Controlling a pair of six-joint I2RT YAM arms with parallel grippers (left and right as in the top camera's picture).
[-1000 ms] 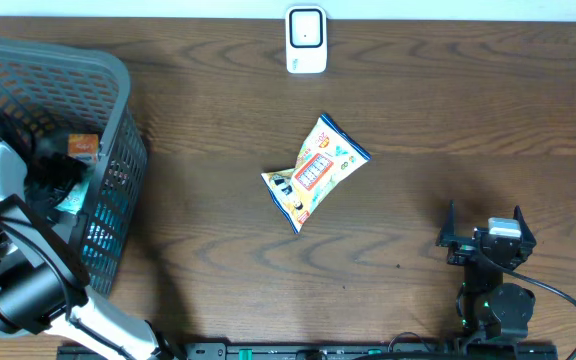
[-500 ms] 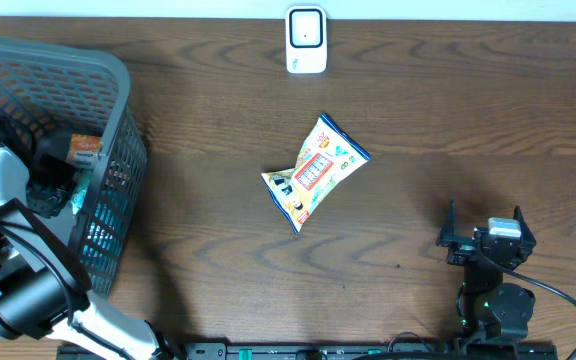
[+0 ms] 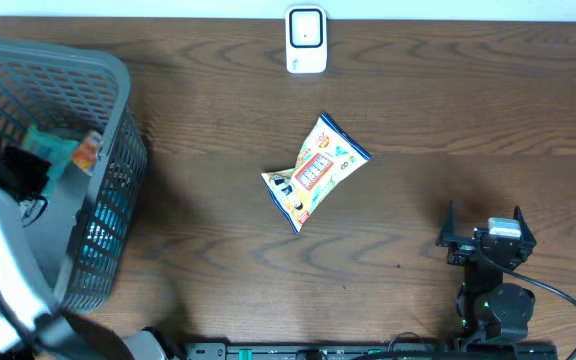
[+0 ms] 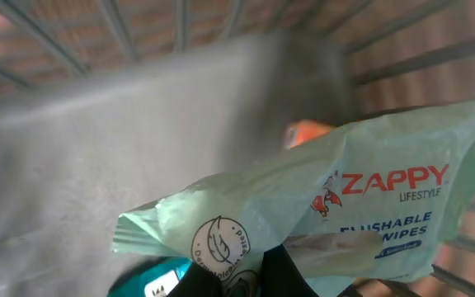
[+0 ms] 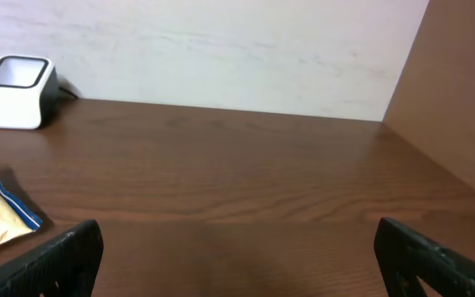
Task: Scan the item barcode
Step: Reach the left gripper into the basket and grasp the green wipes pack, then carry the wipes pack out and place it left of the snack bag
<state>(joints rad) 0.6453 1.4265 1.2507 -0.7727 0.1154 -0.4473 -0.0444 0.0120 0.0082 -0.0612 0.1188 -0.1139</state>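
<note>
Left hand [image 4: 250, 279] grips wipes pack [image 4: 361, 206] marked ZAPPY LIFESTYLE.

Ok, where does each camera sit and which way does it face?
Overhead: above the table, looking straight down: grey mesh basket, white box scanner, yellow snack packet; both arms show.
Left wrist: at the basket, close on green wipes pack held by left gripper.
Right wrist: low over the tabletop, facing the back wall; open right gripper frames it.
Shared: overhead and right wrist show scanner and packet.
</note>
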